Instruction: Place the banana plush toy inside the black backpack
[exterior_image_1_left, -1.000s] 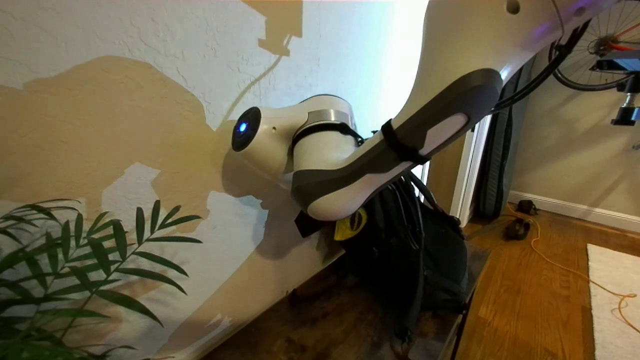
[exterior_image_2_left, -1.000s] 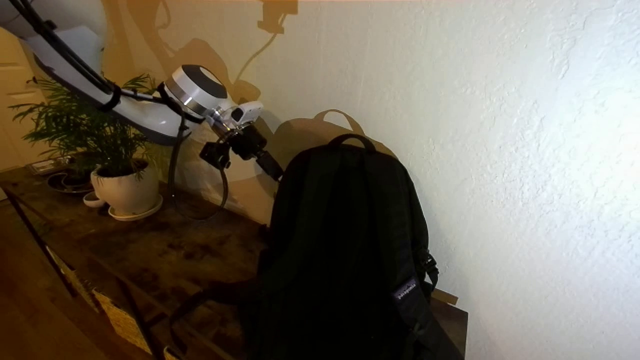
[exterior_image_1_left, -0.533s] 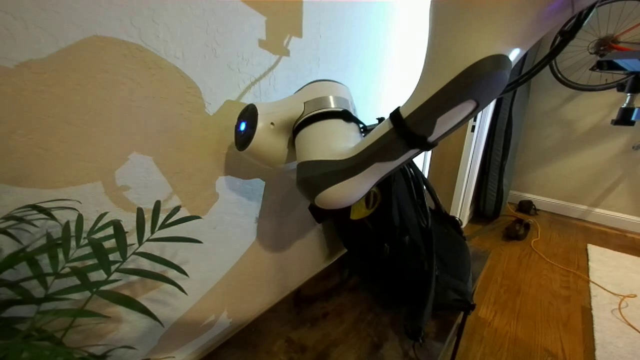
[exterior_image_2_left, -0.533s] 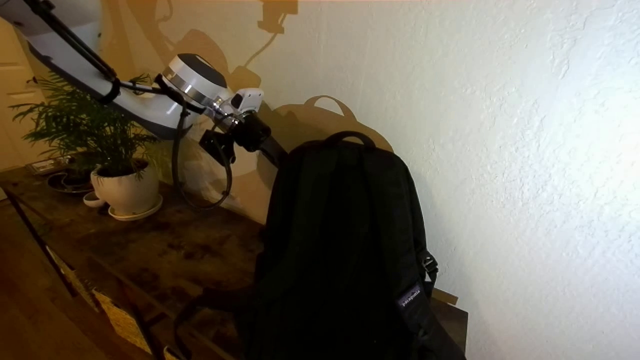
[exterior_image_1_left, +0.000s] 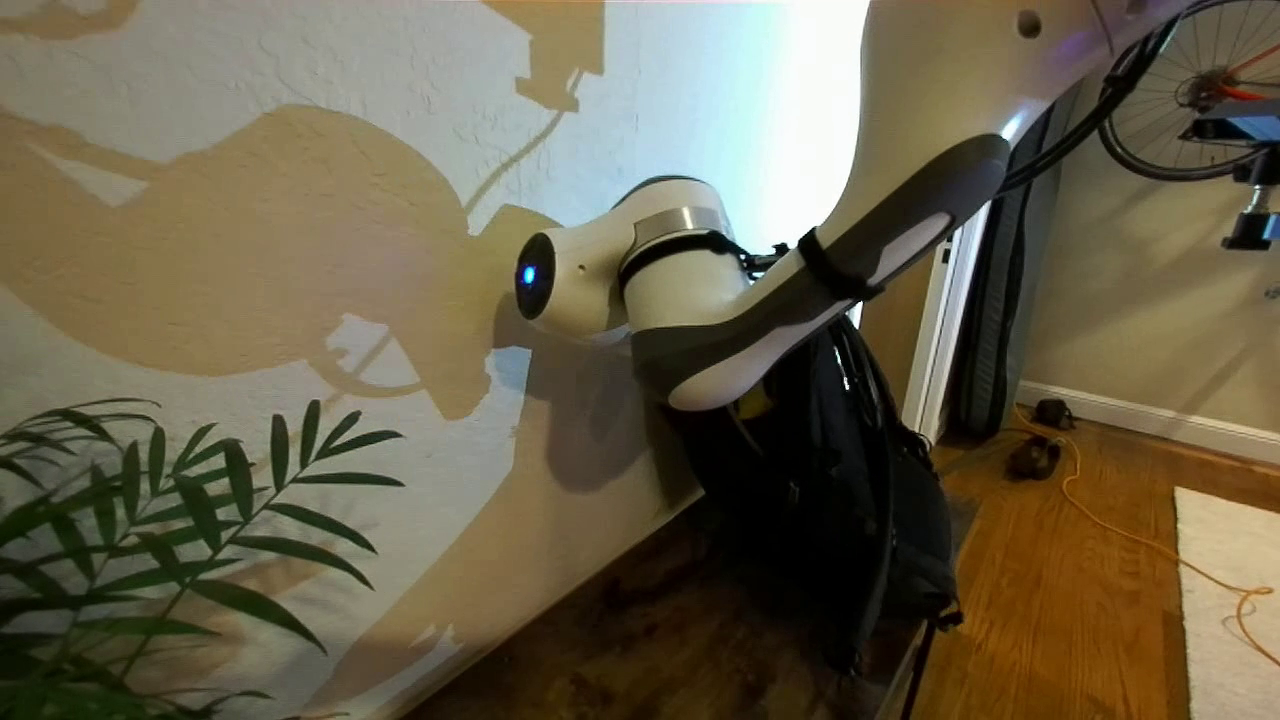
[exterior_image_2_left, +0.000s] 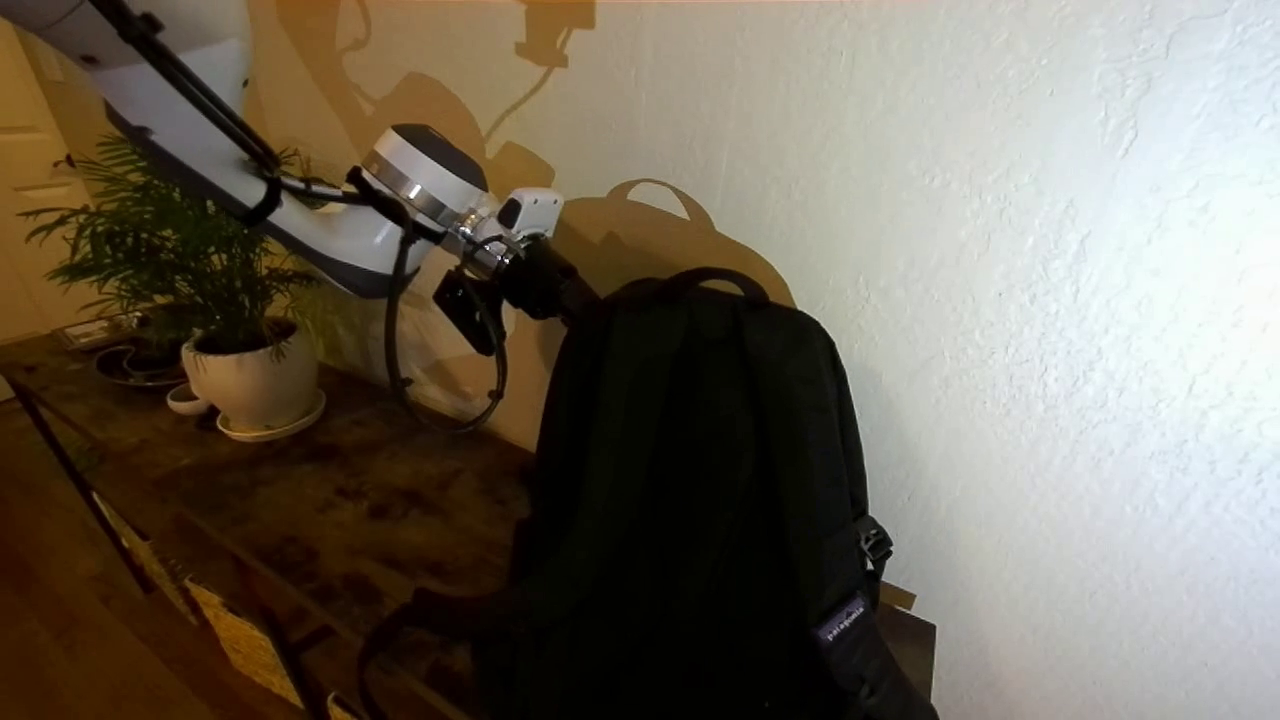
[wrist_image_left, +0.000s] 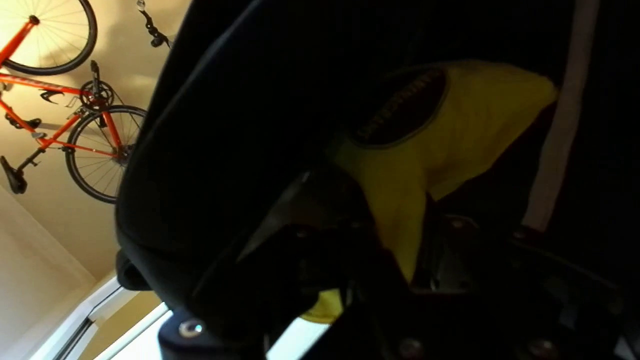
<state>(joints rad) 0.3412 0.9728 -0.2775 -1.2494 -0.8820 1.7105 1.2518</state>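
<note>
The black backpack (exterior_image_2_left: 690, 480) stands upright on the dark table, leaning near the wall; it also shows in an exterior view (exterior_image_1_left: 840, 500). My gripper (exterior_image_2_left: 585, 305) reaches down at the backpack's upper side; its fingertips are hidden behind the bag there. In the wrist view, yellow fabric of the banana plush toy (wrist_image_left: 475, 115), with a dark oval label, tapers between the dark fingers (wrist_image_left: 395, 215). The gripper looks shut on it. Dark fabric surrounds the toy, so it appears within the bag's opening. Only a yellow patch of the toy (exterior_image_1_left: 755, 402) shows in an exterior view.
The wall (exterior_image_2_left: 1000, 300) is close behind the gripper and bag. A potted plant (exterior_image_2_left: 250, 370) stands farther along the table (exterior_image_2_left: 400, 500). A loose strap (exterior_image_2_left: 400, 615) lies beside the bag. A grey strip (wrist_image_left: 560, 140) runs along the bag's dark inside.
The arm has moved toward the backpack, carrying the toy. The fingers have gone behind the bag's upper edge, and less yellow shows. The backpack has shifted slightly.
</note>
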